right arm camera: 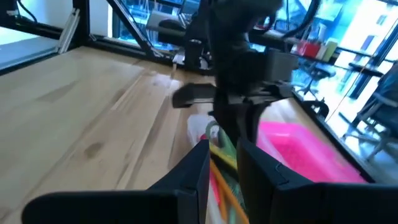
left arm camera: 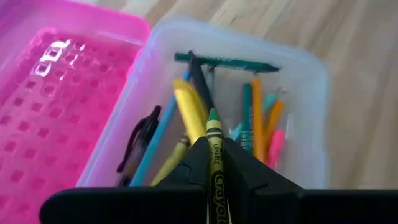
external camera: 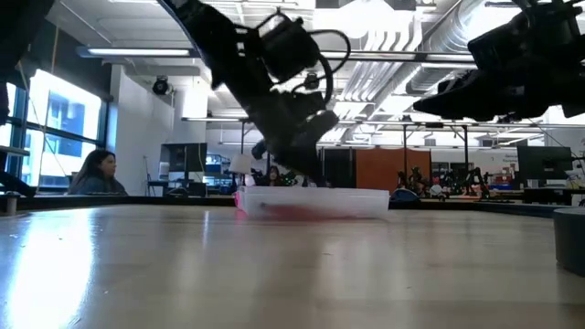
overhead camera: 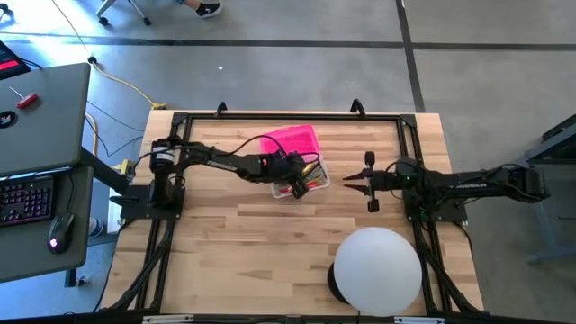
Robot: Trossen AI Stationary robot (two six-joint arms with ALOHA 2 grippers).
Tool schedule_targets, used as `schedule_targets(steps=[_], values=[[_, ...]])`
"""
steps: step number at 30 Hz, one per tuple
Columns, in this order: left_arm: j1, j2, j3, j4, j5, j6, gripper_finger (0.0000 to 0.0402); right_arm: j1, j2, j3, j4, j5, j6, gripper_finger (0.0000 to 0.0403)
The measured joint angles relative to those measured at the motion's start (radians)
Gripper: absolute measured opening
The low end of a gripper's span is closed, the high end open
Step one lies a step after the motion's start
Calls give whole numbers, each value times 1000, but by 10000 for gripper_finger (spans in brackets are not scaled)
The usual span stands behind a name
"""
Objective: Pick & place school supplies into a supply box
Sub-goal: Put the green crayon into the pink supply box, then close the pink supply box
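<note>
Holding: left gripper (left arm camera: 214,163) is hanging over the supply box (overhead camera: 300,183), its jaws pinched narrow on a green-and-yellow crayon (left arm camera: 214,146) that is pointing down into the tray.
Waiting: right gripper (overhead camera: 353,179) is hovering above the bench (overhead camera: 252,243) at about three o'clock from the box, near but apart; its jaws are standing narrowly parted with nothing between them.
Box position: sitting just up-table of the bench centre, with its pink lid (overhead camera: 292,140) lying open at twelve o'clock of the clear tray, touching it.
Contents: pens and pencils (left arm camera: 186,115) are already lying criss-cross inside, among them yellow, orange, teal, pink and a dark green one across the far end.
Dome: a white round dome (overhead camera: 378,271) is resting at about five o'clock from the box, well apart.
Crayon handling: probably light and stiff but brittle, with a paper wrap that is giving the jaws some friction; a hard squeeze or a sideways knock could be snapping it.
Where to hold: mid-shaft, across the wrap, is looking like the safest place, leaving the tip free to drop between the others.
Box handling: thin plastic, likely light and slippery on wood, so it may be sliding if nudged.
</note>
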Motion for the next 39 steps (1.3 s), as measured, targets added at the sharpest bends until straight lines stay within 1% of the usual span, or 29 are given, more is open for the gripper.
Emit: schedule_targets(steps=[4, 7, 14, 16, 18, 20, 23, 26, 29, 31, 33, 34, 35, 36, 39], values=[[0, 9, -3, 22, -3, 9, 76, 4, 8, 0, -22, -1, 68, 59], [-2, 6, 0, 27, -20, 14, 104, 4, 10, 0, -51, 0, 114, 59], [0, 6, -1, 17, -32, 23, 173, 4, 10, 0, -151, 0, 139, 59], [-1, -9, -2, 15, -69, 24, 183, 4, 10, 0, -166, 0, 139, 59], [-2, -24, 7, 23, -139, 8, 187, 4, 10, 0, -162, 3, 135, 59], [0, -41, 16, -9, -192, 6, 187, 4, 10, 0, -145, 7, 120, 59], [3, -65, 46, -49, -239, 37, 178, 3, 11, 0, -99, 26, 101, 59], [12, -102, 86, -128, -268, 56, 156, 3, 19, 0, 5, 94, 136, 59], [39, -148, 112, -269, -297, 64, 113, 3, 24, 1, 102, 134, 161, 59], [63, -188, 128, -353, -311, 63, 74, 3, 24, 1, 126, 126, 157, 59], [89, -236, 133, -399, -320, 64, 30, 3, 25, 1, 122, 108, 159, 58], [103, -261, 133, -426, -321, 64, 18, 3, 31, 1, 119, 103, 162, 56], [116, -281, 133, -440, -321, 69, 13, 3, 39, 1, 120, 102, 163, 53], [125, -303, 133, -446, -321, 81, 17, 3, 47, 1, 120, 102, 163, 48], [160, -369, 133, -523, -337, 92, 40, 3, 89, 4, 134, 108, 170, 26]])
